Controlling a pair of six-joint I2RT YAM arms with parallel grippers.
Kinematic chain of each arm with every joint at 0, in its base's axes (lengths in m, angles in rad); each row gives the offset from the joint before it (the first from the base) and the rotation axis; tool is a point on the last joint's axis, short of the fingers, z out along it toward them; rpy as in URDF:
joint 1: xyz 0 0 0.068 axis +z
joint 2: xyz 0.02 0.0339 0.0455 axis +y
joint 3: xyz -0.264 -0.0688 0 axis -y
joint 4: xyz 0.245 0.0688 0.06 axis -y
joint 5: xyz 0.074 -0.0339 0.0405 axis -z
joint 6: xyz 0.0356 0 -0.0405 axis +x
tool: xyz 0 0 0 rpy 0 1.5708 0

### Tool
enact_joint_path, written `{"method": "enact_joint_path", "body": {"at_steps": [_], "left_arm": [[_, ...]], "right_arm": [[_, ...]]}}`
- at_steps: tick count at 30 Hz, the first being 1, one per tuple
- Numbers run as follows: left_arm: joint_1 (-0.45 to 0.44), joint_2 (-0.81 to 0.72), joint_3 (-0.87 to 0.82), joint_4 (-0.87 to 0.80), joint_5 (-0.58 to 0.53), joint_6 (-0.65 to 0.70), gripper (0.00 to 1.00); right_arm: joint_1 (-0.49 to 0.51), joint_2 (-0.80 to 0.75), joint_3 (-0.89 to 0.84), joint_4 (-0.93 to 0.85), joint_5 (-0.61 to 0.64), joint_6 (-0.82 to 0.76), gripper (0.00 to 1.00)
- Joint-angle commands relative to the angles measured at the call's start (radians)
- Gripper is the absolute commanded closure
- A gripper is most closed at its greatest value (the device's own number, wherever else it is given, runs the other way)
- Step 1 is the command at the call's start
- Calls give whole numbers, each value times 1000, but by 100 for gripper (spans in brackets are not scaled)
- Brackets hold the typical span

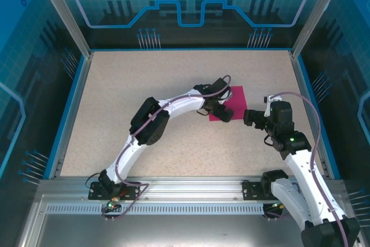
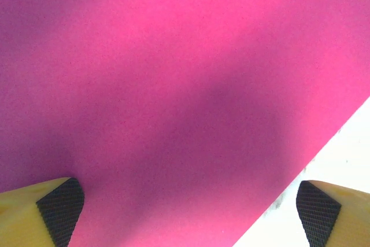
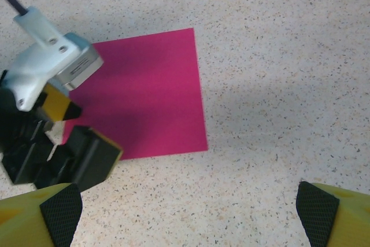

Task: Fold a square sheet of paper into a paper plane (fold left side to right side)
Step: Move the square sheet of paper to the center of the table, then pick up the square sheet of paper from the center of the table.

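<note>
Wide-spread fingers of the left tool (image 2: pixel 188 212) hover close over the square sheet of paper (image 2: pixel 173 85), gripping nothing, with one pad above pink and the other past its edge above the table (image 2: pixel 347 148)! To the right of the flat sheet, well above the table, the right tool (image 3: pixel 188 212) gapes fully open and empty too. For a clean left-to-right fold, I'd pinch the left edge low, lift gently and pin the opposite side.
</note>
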Motion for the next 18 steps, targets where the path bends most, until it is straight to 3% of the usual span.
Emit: {"method": "enact_joint_path", "body": {"at_steps": [1,10,18], "left_arm": [[7,-81,-246,-23,-20,-10,1],[63,-338,-652,122,-50,-53,1],[124,-512,-735,179,-3,-68,1]], "right_arm": [[16,20,28,-8,-21,36,1],[64,198,50,32,-56,86,1],[200,446,119,98,-13,111,1]]}}
